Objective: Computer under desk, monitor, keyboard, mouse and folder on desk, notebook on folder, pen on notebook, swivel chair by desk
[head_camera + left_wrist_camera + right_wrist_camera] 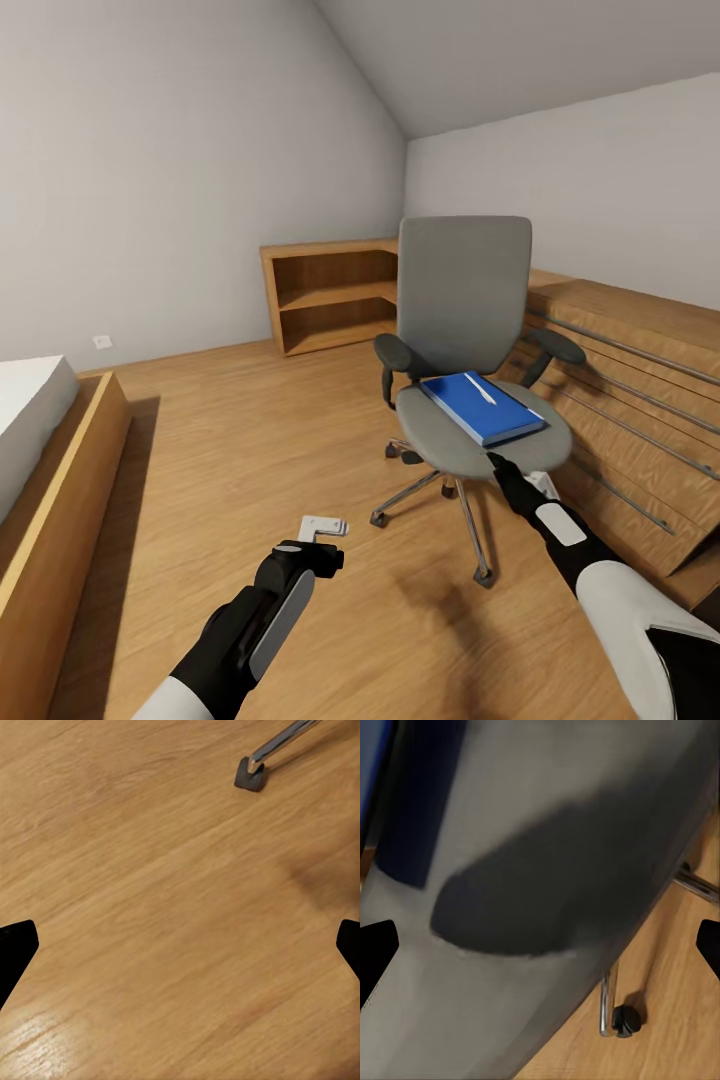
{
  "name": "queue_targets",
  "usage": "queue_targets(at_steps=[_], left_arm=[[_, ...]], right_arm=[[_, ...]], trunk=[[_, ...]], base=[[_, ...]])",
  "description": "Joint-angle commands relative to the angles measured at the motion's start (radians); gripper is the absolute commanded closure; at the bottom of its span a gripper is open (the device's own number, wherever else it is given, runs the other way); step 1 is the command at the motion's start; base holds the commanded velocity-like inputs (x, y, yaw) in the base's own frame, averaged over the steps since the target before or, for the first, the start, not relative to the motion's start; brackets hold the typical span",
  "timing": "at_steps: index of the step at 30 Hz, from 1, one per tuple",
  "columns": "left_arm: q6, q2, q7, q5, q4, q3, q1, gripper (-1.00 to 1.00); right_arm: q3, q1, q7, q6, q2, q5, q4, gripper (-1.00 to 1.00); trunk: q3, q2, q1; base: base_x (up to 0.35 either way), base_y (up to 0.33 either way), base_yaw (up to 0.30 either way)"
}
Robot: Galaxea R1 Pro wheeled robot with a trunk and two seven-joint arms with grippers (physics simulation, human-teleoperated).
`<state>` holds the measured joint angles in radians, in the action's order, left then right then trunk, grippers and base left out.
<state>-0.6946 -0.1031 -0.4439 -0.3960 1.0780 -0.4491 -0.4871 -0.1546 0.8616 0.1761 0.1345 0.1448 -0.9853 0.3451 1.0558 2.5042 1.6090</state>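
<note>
The right tool (497, 462) hangs at the near rim of the swivel chair (465, 300) seat, its black fingertips (376, 956) spread wide in the right wrist view with grey upholstery between them and nothing gripped. Just beyond it on the seat lies the blue folder (481, 406), with the pen (481, 390) (a thin whitish stick) resting on top. Below the tool, the chair's chrome legs and casters (625, 1020) fan out over the wooden floor (250, 440). Close on the tool's right runs a light wooden dresser (630, 400) with long bar handles, leaving little room on that side.

The left tool (300, 560) hovers low over bare floor, fingers (16, 949) wide apart and empty; one chair leg tip (250, 774) sits ahead of it. Just ahead of it a small pale-grey flat piece (323, 526) shows, part of the tool itself. Farther left stands a bed frame (60, 500); an open bookshelf (330, 295) stands against the far wall. The floor between is open.
</note>
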Motion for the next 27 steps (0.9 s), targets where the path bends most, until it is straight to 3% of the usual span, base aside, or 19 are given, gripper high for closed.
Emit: queue_targets(at_steps=[1, 20, 27], left_arm=[[-0.002, 0.0, -0.01, -0.011, 0.001, -0.002, -0.001, -1.0], [-0.002, 0.0, -0.011, -0.011, 0.002, -0.002, -0.001, -1.0], [-0.002, 0.0, -0.012, -0.01, 0.001, -0.002, -0.001, -1.0]], right_arm=[[-0.007, 0.0, 0.004, 0.007, 0.003, -0.009, 0.0, -1.0], [-0.008, 0.0, 0.004, 0.008, 0.037, -0.018, 0.001, -1.0], [-0.008, 0.0, 0.004, 0.008, 0.041, -0.018, 0.002, -1.0]], trunk=[[0.001, 0.0, 0.0], [0.001, 0.0, 0.0], [0.001, 0.0, 0.0]], base=[[0.0, 0.0, 0.0], [0.001, 0.0, 0.0], [0.15, -0.042, 0.0]])
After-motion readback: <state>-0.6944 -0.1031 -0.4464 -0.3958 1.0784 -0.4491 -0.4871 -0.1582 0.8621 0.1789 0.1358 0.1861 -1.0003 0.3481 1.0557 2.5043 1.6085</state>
